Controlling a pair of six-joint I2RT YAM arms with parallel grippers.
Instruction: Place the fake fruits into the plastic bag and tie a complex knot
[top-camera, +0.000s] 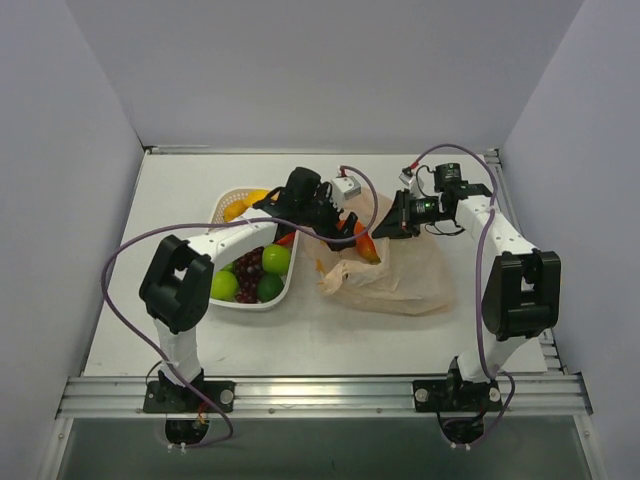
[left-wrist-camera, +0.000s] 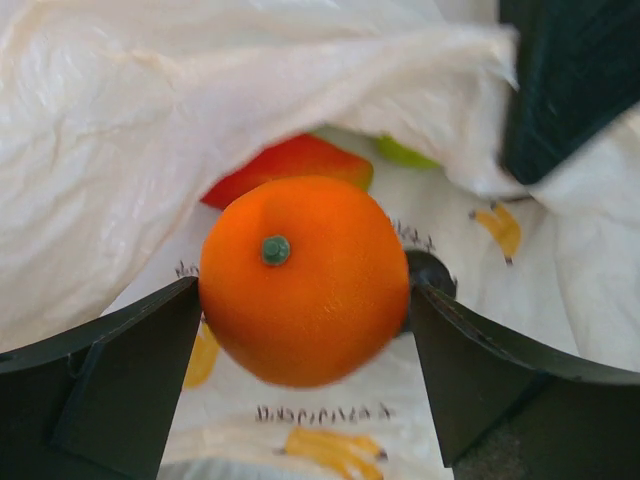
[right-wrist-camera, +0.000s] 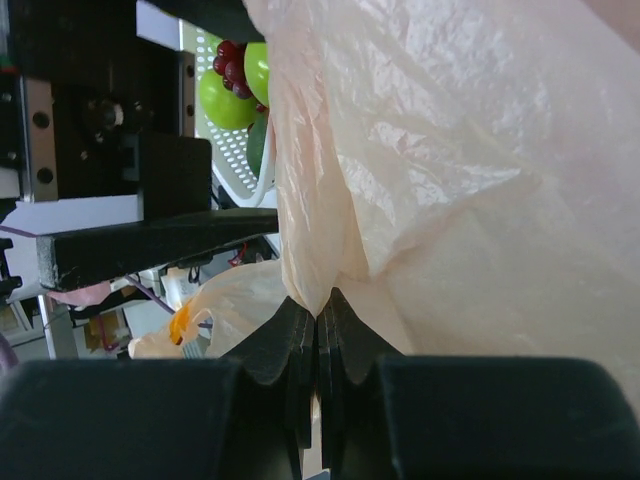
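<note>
Orange (left-wrist-camera: 305, 280) being released by left pincer (left-wrist-camera: 305, 300), seemingly at plastic bag (left-wrist-camera: 120, 130) mouth; right pincer (right-wrist-camera: 318, 322) pinching bag edge.

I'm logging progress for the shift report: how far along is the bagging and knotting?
Done: a red-yellow mango and a green piece already lie inside the plastic bag. In hand: the right end effector pinches the bag's edge, and the left end effector releases an orange over the opening. Left: green apples, grapes and a yellow fruit sit in the basket; the bag is untied.

Overhead rear view, wrist cameras near bag (top-camera: 400, 278)
</note>
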